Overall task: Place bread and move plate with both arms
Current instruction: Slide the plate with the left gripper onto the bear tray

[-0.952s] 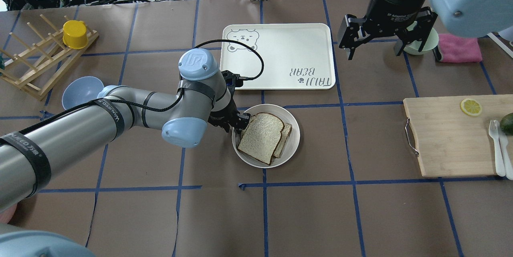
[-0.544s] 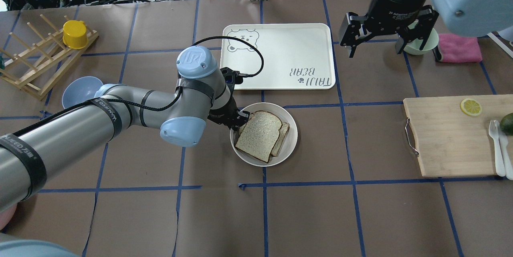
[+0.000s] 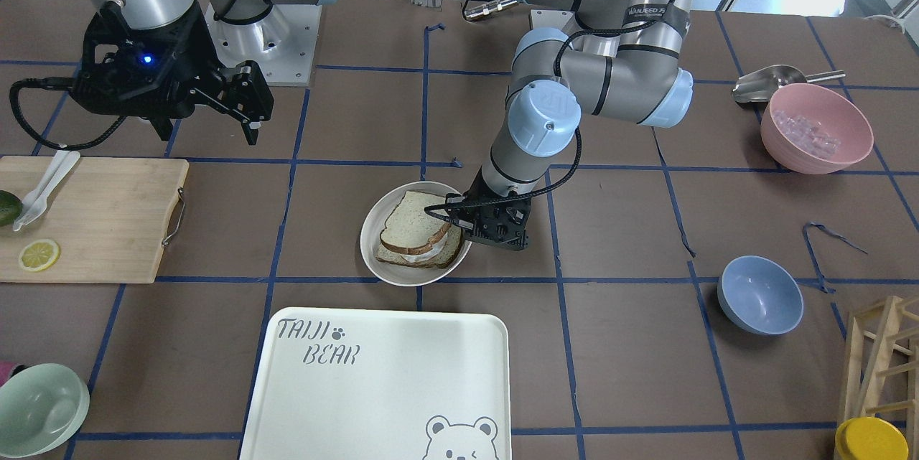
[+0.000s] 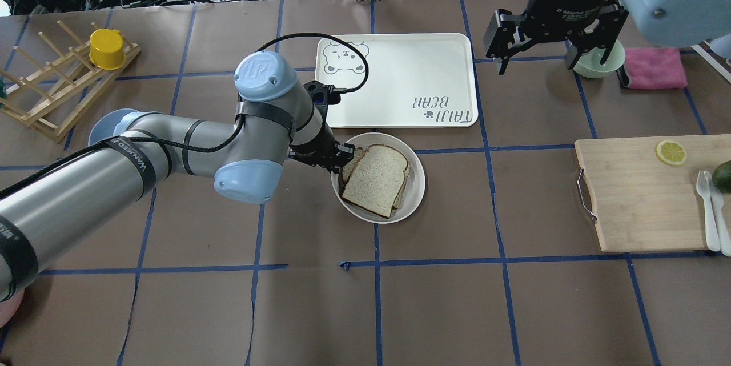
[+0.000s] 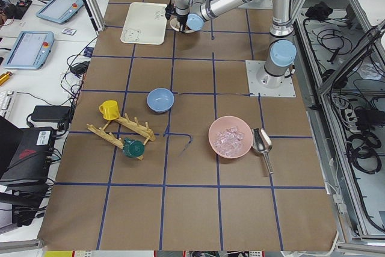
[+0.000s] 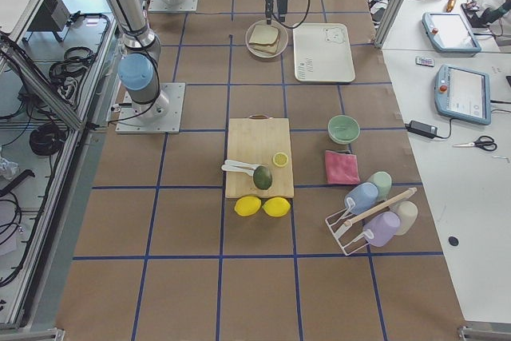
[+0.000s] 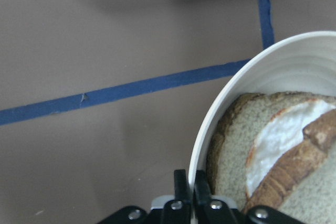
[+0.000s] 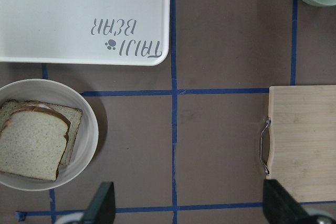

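Plate (image 4: 417, 184) holding bread (image 4: 374, 180), rim in left tool (image 4: 341, 165)

Desk (image 4: 514, 309): brown paper cover, matt, faintly creased, with blue tape lines.
Plate (image 4: 418, 183): smooth off-white, soft sheen (plastic or ceramic, cannot tell).
Bread (image 4: 377, 180): porous speckled crumb, rough brown crust.
Tray (image 4: 400, 69): smooth cream, plastic-looking, satin finish.
Cutting board (image 4: 639, 200): pale wood, matt, visible grain; bare metal wire handle.
Left arm (image 4: 114, 166): silver-grey metal tubes, dull sheen; light blue caps, smooth plastic-looking.
Cloth (image 4: 654, 69): pink, soft fuzzy pile.
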`<state>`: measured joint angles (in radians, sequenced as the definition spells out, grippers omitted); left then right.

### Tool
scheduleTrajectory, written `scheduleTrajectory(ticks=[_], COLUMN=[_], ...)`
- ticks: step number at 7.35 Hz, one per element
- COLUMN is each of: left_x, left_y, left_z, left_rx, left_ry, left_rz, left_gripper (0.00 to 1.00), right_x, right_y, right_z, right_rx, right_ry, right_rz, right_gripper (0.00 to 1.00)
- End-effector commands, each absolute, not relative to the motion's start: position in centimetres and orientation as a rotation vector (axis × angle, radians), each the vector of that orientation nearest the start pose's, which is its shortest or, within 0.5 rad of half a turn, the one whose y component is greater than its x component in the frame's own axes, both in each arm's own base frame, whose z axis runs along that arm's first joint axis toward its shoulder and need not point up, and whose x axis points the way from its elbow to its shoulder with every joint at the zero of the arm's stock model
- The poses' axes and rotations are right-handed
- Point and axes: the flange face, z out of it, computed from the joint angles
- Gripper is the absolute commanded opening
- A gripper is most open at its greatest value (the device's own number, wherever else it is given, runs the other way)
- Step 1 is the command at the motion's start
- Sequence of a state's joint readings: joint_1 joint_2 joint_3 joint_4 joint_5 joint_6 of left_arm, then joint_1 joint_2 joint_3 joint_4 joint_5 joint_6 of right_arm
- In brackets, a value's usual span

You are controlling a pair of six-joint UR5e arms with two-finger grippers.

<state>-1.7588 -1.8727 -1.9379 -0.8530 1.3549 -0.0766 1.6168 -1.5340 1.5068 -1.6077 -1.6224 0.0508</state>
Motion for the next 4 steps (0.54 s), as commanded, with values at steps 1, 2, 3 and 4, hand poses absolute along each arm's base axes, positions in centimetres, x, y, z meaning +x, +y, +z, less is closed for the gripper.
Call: scheduleTrajectory(ticks=[1,2,3,4], left_x=[-22.1,-22.2,-22.5,-22.8], left_y=[-51.6,-52.6,-55.2,-58.4], left_z=[24.8,24.8,25.9,27.6], left_rx=[0.077,0.075,0.066,0.052], left_ry=[3.446,3.479,3.48,3.478], left_rz=[-0.07,-0.073,-0.053,0.029], left_gripper=[0.0,0.0,0.0,0.0], right_x=[15.3,15.4,15.5,15.5], right_y=[-51.2,-51.1,-51.0,-51.1], right_z=[51.1,50.8,50.8,50.8], right_rx=[0.024,0.017,0.013,0.001], right_ry=[3.182,3.182,3.171,3.172], right_rz=[-0.189,-0.18,-0.176,-0.178], right_gripper=[1.0,1.0,1.0,1.0])
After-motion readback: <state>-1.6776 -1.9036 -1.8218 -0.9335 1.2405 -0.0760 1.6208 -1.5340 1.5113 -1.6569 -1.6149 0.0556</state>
